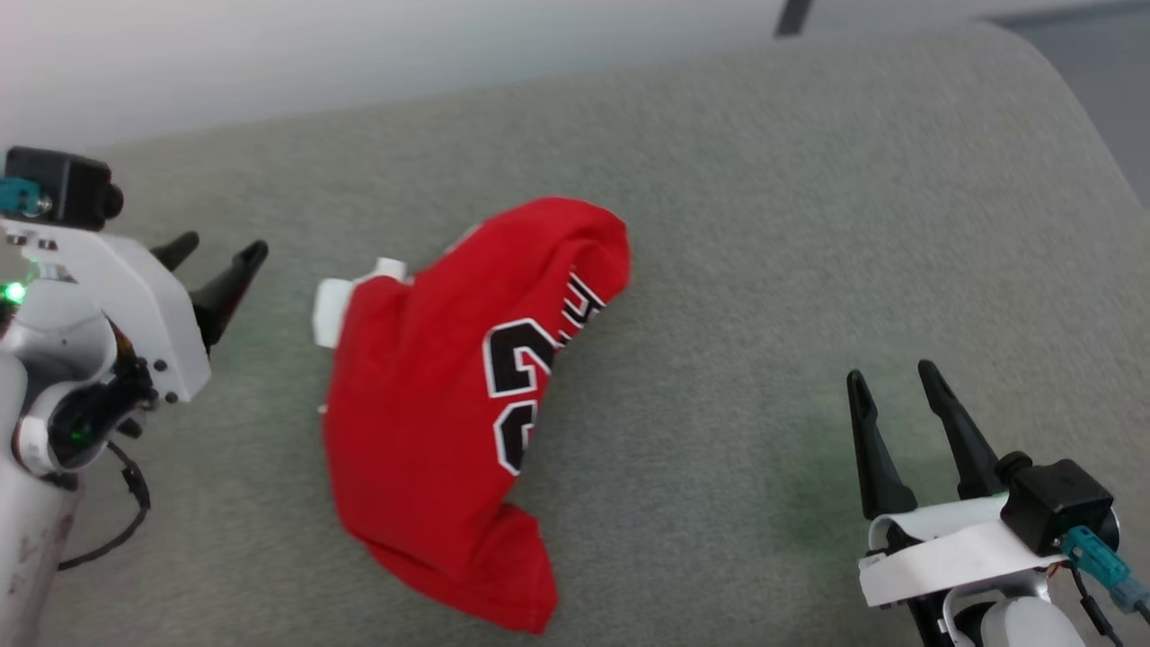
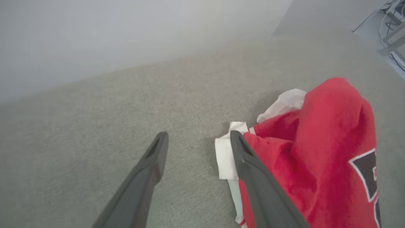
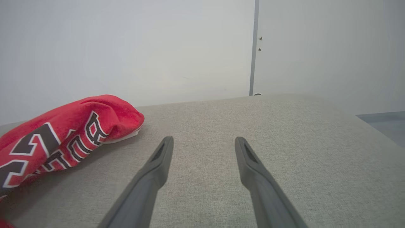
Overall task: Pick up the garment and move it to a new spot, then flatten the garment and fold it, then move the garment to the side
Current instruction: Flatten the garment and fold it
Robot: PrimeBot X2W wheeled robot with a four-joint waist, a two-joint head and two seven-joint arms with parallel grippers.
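Observation:
The garment is a red jersey with black white-outlined lettering, lying crumpled in a heap on the grey fabric surface, a white sleeve poking out at its left. In the left wrist view the garment bulges at the right, its white sleeve just beyond the right finger. My left gripper hovers open to the left of the heap, nothing between its fingers. My right gripper stands open well to the right of the garment, over bare fabric. The left gripper and right gripper both hold nothing.
The grey surface curves away at its far edge with a pale wall behind. A dark vertical seam runs down the wall. Cables and a frame sit on the floor beyond the far right corner.

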